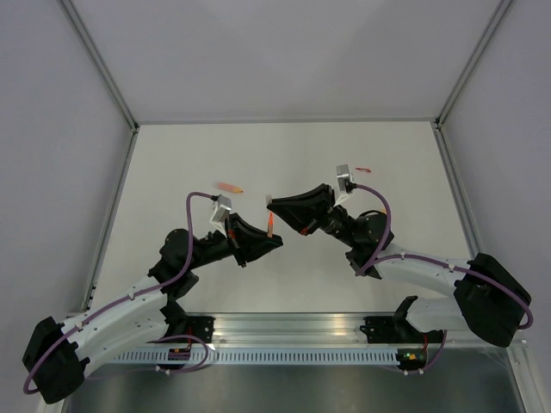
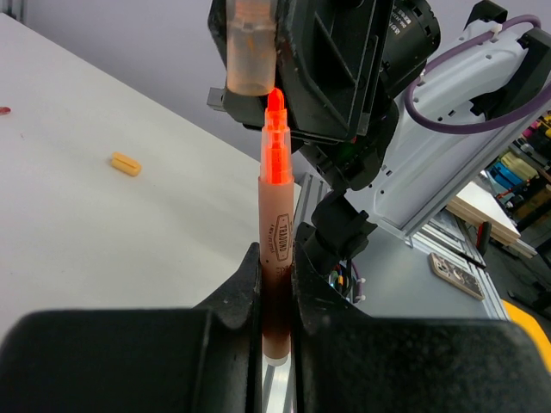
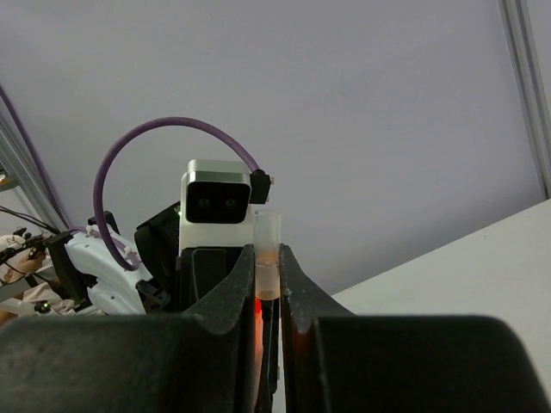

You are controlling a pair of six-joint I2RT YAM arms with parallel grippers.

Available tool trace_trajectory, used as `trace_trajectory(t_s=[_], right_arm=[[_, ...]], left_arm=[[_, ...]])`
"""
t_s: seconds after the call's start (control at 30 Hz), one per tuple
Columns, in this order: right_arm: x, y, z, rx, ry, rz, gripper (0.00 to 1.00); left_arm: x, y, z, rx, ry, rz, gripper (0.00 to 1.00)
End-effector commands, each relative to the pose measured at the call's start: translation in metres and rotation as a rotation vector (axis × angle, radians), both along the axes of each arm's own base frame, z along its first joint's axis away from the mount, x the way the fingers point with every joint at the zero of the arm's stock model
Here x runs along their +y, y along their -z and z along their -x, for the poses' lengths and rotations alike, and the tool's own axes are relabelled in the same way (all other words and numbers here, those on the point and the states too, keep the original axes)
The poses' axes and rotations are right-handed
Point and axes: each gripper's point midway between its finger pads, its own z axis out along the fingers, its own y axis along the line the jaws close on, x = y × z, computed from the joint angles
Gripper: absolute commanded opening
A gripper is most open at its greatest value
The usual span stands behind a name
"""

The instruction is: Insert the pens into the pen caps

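Two tight grips, left gripper on orange pen, right gripper on pen cap, tip seemingly touching cap.

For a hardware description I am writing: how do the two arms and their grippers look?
The left arm and right arm have white links with black joints. A purple cable loops along each. The left gripper and right gripper are black with wedge-shaped fingers; a silver camera sits on each wrist.
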Motion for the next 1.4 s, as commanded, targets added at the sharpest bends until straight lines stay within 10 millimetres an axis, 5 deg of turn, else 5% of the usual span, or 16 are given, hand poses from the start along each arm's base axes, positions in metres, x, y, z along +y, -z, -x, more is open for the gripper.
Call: trace_trajectory(t_s=[0.0,0.23,1.37], right_arm=[[-0.01,-0.045,0.013,-0.113,0.001,-0.101,0.0],[-0.012,-0.047,0.015,-0.115,0.002,-0.091,0.0],[-0.01,0.01,0.031,-0.05,-0.075,-0.091,0.0]], left_arm=[[0.002,-0.012,0.002,-0.04,0.002,0.032,0.02],[0.002,-0.012,0.002,-0.041,-0.001,0.033,0.02],[0.007,-0.014,-0.001,-0.041,-0.035,0.042,0.02]])
